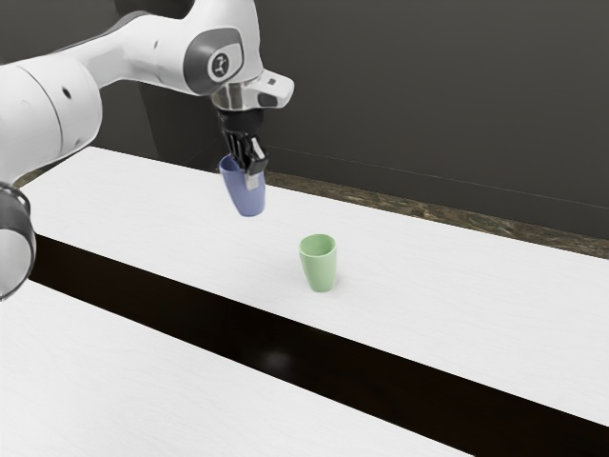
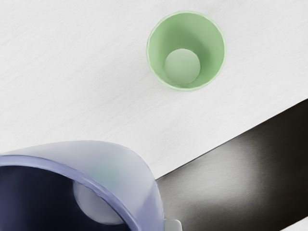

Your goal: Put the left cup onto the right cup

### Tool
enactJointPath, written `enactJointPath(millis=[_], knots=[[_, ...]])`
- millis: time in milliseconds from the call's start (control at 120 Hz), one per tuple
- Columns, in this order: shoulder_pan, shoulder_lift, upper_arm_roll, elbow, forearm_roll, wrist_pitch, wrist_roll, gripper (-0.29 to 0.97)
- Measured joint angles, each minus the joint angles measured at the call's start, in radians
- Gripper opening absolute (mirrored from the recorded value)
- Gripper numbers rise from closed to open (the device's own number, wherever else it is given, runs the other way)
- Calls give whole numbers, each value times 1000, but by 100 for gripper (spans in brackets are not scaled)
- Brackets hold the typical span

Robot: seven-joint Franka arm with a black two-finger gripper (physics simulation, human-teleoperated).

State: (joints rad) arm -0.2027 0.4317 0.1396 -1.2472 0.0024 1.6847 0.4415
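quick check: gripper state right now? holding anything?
Gripper: shut on the blue cup, pinching its rim. The cup hangs tilted, to the exterior view's left of the green cup.

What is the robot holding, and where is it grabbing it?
The blue cup, pinched at its rim by the tool, up in the air.

White arm (image 1: 57, 95) entering from the frame's upper left, wrist bent down, black tool (image 1: 249, 162) pointing down, clamped on rim of blue cup (image 1: 245, 197)

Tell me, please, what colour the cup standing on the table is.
Light green cup, clearest in wrist view.
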Motion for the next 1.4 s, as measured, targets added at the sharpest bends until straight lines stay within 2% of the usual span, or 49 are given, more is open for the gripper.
enactJointPath(millis=[225, 767, 1400], knots=[[0, 103, -38, 152, -5, -36, -7, -11], [0, 286, -59, 368, -9, -42, -24, -11], [0, 354, -80, 381, -26, 13, -37, -11]])
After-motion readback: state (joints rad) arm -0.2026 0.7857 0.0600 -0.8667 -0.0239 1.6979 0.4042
